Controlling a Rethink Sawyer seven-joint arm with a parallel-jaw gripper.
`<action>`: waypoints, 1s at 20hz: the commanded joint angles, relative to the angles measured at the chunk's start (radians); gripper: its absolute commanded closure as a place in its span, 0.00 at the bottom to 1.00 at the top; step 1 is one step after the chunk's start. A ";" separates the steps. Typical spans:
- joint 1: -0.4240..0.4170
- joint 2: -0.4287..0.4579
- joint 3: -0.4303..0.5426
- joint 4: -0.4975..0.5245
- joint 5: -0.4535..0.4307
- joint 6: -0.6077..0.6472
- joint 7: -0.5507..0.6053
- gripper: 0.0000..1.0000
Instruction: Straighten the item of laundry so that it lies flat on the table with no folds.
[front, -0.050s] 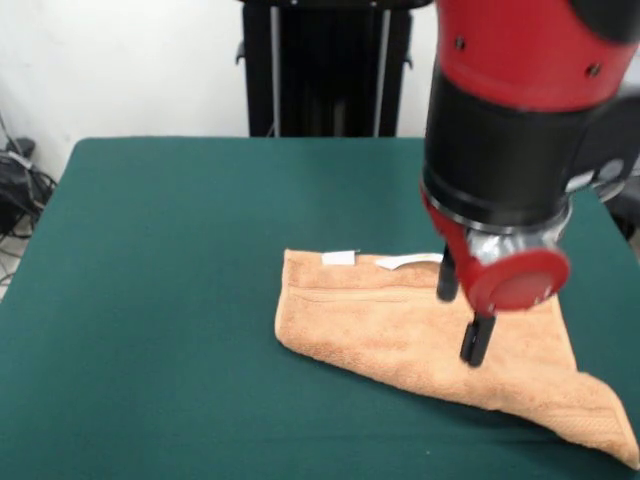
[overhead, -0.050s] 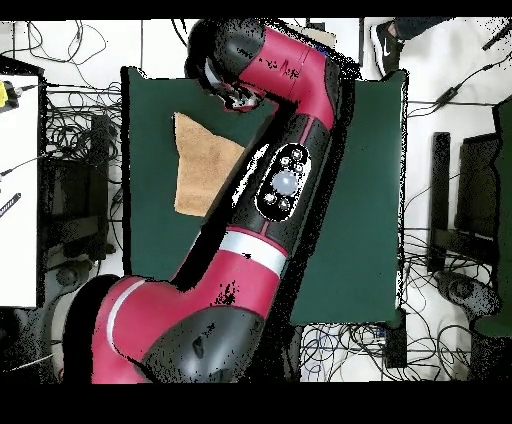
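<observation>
towel (front, -0.050s: 400, 325): on green worktop (front, -0.050s: 170, 300), front view right of centre, not flat | long axis runs from tagged far edge toward near-right, ending in a pointed corner | white tags (front, -0.050s: 340, 258) on far edge | gripper (front, -0.050s: 462, 315): fingers apart, holding nothing, over towel's middle

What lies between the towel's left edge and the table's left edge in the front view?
Nothing: in the front view only bare green table lies left of the towel.
</observation>
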 joint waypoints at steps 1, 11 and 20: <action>0.040 0.047 0.152 0.136 -0.018 -0.084 0.135 0.00; 0.067 0.098 0.162 0.138 -0.009 -0.169 0.176 0.00; 0.064 0.177 0.175 0.112 -0.022 -0.256 0.164 0.00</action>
